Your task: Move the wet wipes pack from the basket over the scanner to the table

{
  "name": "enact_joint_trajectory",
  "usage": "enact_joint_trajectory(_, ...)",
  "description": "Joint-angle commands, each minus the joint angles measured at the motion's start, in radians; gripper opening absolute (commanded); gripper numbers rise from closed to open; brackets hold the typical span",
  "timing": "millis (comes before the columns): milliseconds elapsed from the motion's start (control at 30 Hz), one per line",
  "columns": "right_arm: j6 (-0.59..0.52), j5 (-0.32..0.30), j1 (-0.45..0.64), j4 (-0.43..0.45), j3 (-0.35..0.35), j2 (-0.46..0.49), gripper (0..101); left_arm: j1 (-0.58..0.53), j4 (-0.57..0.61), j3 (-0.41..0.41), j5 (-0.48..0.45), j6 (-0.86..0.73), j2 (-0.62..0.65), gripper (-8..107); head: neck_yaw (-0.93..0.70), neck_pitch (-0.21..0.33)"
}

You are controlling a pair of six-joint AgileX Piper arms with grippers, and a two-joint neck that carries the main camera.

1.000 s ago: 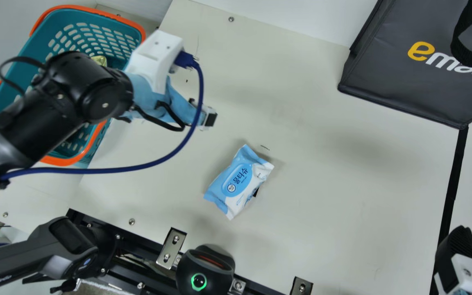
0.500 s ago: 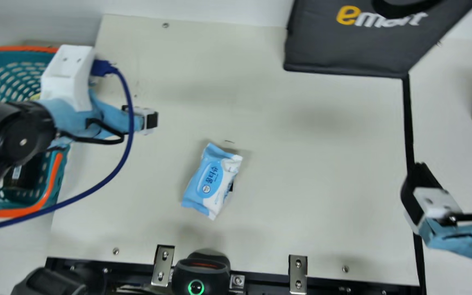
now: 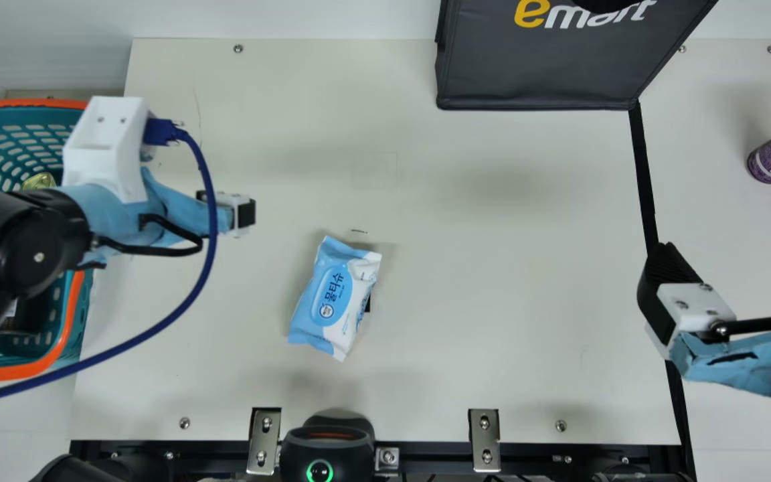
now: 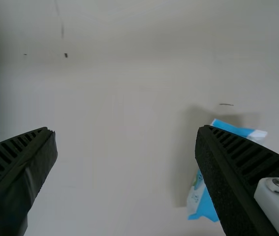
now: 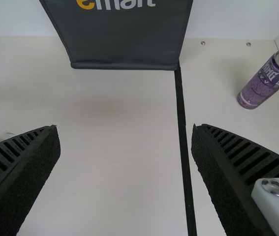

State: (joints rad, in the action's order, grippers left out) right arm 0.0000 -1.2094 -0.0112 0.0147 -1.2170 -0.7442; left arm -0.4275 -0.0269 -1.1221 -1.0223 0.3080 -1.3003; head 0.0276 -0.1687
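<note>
1. Doesn't look finished to me. The soft blue-and-white wet wipes pack (image 3: pixel 335 298) is on the cream table (image 3: pixel 492 268), well apart from the teal plastic basket with the orange rim (image 3: pixel 17 372). A small black bit peeks out at the pack's edge, can't tell what it is.
2. Whether it got scanned, no idea. The rounded black scanner with the glowing green ring (image 3: pixel 328 435) sits at the table's near edge and the pack is a bit beyond it, but that doesn't prove a pass.
3. Left gripper (image 4: pixel 126 132): black ribbed fingers spread with nothing between them, off to the basket side of the pack. Right gripper (image 5: pixel 124 129): also spread and holding nothing, over on the far side by the long black strip (image 3: pixel 642 174).
4. What's left, I'd guess, starts with the left gripper picking up the pack.
5. Other stuff: a big dark fabric bag (image 3: pixel 533 73) at the back, a purple drinks can (image 5: pixel 264 86) standing on the right.
6. In the way: the left arm covers part of the basket, and its thick blue cable (image 3: pixel 185 301) loops over the table, so I'd watch for snags when it moves.
</note>
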Motion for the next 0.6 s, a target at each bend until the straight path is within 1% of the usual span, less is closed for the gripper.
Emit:
enact_joint_trajectory(0,0.000,0.000,0.000,0.000,0.000,0.000,95,-0.053,-0.010,0.004,0.003,0.024,-0.006,90,0.000,0.030)
enact_joint_trajectory(200,0.000,0.000,0.000,0.000,0.000,0.000,95,-0.181,-0.020,0.017,0.026,0.083,-0.034,90,0.000,0.030)
enact_joint_trajectory(367,0.000,0.000,0.000,0.000,0.000,0.000,95,-0.287,-0.056,0.026,0.058,0.138,-0.062,57,0.000,0.030)
enact_joint_trajectory(567,0.000,0.000,0.000,0.000,0.000,0.000,95,-0.397,-0.111,0.023,0.073,0.220,-0.109,17,0.000,0.030)
